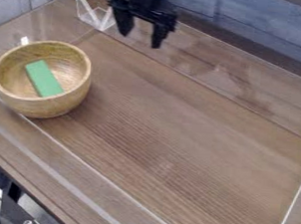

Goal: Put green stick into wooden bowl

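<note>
The green stick [42, 78] lies flat inside the wooden bowl [67, 96], which sits at the left of the table. My gripper [139, 31] hangs at the back of the table, well up and to the right of the bowl. Its two black fingers point down, spread apart, with nothing between them.
A clear plastic wall [239, 53] runs along the back and sides of the wooden tabletop [178, 137]. A clear folded corner piece [93, 12] stands just left of the gripper. The table's front edge [52, 190] drops off at the lower left.
</note>
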Robot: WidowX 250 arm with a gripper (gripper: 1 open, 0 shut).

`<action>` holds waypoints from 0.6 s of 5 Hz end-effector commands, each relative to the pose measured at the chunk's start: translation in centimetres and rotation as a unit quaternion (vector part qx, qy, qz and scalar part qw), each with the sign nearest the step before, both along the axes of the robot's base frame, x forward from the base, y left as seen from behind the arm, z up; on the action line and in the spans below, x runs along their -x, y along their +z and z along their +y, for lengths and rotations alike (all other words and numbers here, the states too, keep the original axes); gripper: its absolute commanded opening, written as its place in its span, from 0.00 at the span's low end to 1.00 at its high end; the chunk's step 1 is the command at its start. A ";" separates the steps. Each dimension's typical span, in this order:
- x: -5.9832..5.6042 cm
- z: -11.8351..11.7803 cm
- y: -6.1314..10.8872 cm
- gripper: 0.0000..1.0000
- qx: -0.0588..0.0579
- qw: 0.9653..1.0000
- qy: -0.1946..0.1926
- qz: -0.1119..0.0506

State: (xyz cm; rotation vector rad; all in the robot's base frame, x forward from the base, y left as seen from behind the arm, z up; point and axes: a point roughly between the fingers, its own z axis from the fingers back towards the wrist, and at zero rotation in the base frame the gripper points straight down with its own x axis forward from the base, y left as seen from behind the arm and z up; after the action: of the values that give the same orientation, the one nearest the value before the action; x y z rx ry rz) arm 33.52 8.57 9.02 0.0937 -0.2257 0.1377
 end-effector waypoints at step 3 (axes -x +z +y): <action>-1.2 -0.2 1.5 1.00 -0.010 0.998 -0.059 -0.023</action>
State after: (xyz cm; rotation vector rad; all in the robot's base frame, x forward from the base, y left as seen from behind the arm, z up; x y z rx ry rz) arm 34.31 8.12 9.45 0.0882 -0.2453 0.0199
